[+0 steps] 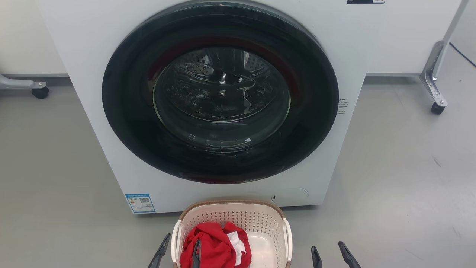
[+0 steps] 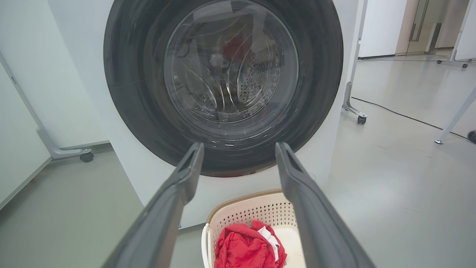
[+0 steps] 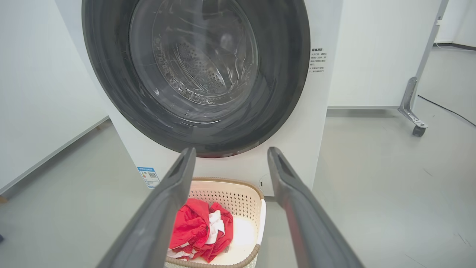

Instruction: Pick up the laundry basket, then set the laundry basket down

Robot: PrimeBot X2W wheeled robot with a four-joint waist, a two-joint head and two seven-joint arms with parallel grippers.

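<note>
The laundry basket [image 1: 238, 217] stands on the grey floor right in front of the washing machine, cream with perforated walls, a brown rim and white side handles. A red and white garment [image 1: 215, 245] lies in its left half. My left gripper [image 1: 180, 251] is open, one finger outside the basket's left handle and the other over the garment. My right gripper [image 1: 331, 255] is open over bare floor just right of the basket. In the left wrist view the open left gripper [image 2: 240, 149] sits above the basket [image 2: 260, 212]. The right wrist view has the open right gripper [image 3: 231, 152] above the basket [image 3: 227, 195].
A white front-loading washing machine [image 1: 93, 74] with its round dark door [image 1: 219, 93] shut rises directly behind the basket. Wheeled metal frame legs stand at the right [image 1: 435, 93] and the left [image 1: 39, 91]. A black cable [image 2: 401, 113] runs across the floor on the right.
</note>
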